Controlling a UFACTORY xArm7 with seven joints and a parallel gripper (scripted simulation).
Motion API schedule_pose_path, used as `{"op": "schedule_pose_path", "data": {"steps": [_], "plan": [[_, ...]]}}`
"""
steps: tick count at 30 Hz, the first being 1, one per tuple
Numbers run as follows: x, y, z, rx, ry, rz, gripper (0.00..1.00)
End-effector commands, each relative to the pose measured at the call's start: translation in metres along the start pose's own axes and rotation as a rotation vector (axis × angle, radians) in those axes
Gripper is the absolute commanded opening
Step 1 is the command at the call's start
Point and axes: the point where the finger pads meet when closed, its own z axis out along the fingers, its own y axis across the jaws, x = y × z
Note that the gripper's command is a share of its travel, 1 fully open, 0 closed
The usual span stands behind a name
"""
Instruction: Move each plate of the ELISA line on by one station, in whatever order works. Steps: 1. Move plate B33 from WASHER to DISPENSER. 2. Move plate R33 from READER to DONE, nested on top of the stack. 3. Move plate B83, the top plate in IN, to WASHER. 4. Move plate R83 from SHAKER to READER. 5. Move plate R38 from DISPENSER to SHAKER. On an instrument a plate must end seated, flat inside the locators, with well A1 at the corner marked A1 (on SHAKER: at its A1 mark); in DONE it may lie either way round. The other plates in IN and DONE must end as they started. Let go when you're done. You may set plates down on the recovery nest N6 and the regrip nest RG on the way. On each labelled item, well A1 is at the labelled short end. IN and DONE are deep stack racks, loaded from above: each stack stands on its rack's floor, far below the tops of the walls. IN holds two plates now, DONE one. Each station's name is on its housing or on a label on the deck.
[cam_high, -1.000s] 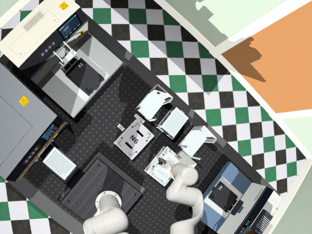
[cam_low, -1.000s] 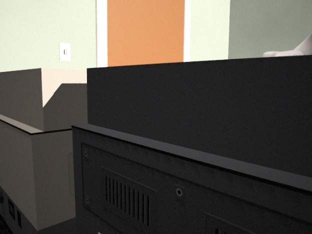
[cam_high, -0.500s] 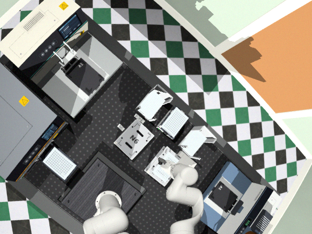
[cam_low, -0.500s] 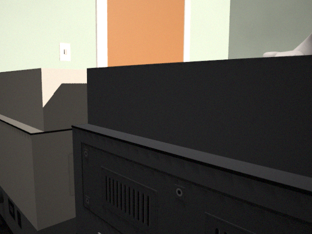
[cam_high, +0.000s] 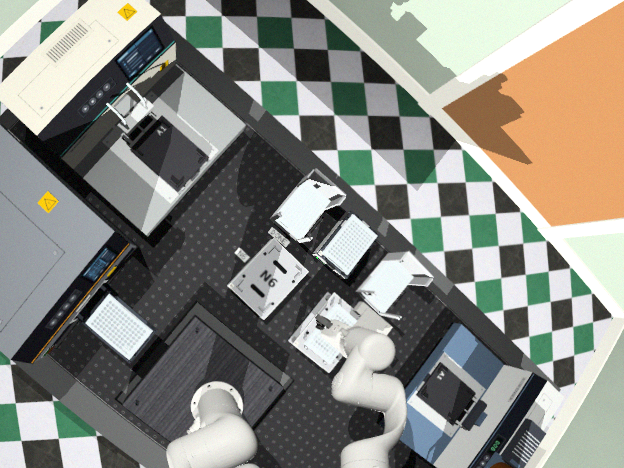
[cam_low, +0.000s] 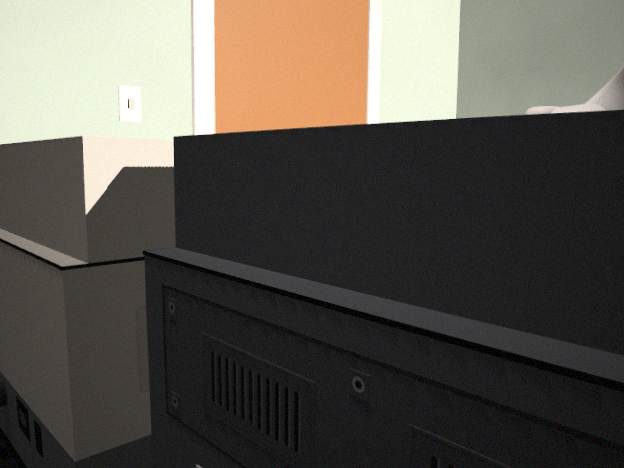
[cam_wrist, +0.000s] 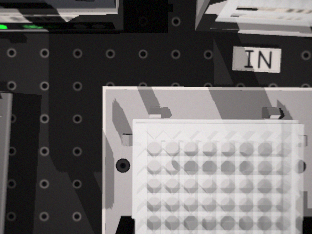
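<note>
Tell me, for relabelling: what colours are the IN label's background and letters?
White label with black letters, on the dark deck; clearest in the wrist view.

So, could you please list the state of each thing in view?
pincer: shut on a well plate
well plate: gripped, over a light nest plate
N6 nest: vacant
plate by the grey instrument: lying flat
blue station's nest: vacant

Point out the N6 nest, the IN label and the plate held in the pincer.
N6 nest (cam_high: 250, 276): top view, a bare part of its grey top.
IN label (cam_wrist: 257, 59): wrist view, the middle of the white tag.
Plate in the pincer (cam_wrist: 220, 170): wrist view, its well grid.
</note>
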Motion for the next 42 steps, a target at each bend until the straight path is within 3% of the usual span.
{"op": "schedule_pose_path", "data": {"steps": [1, 23, 24, 42], "plan": [[0.0012, 0.0003, -0.0005, -0.001, 0.003, 0.0, 0.0], [0.0013, 0.0003, 0.0036, -0.001, 0.003, 0.0, 0.0], [0.0013, 0.0003, 0.0036, -0.001, 0.003, 0.0, 1.0], [0.0013, 0.0003, 0.0023, -0.001, 0.003, 0.0, 1.0]]}}
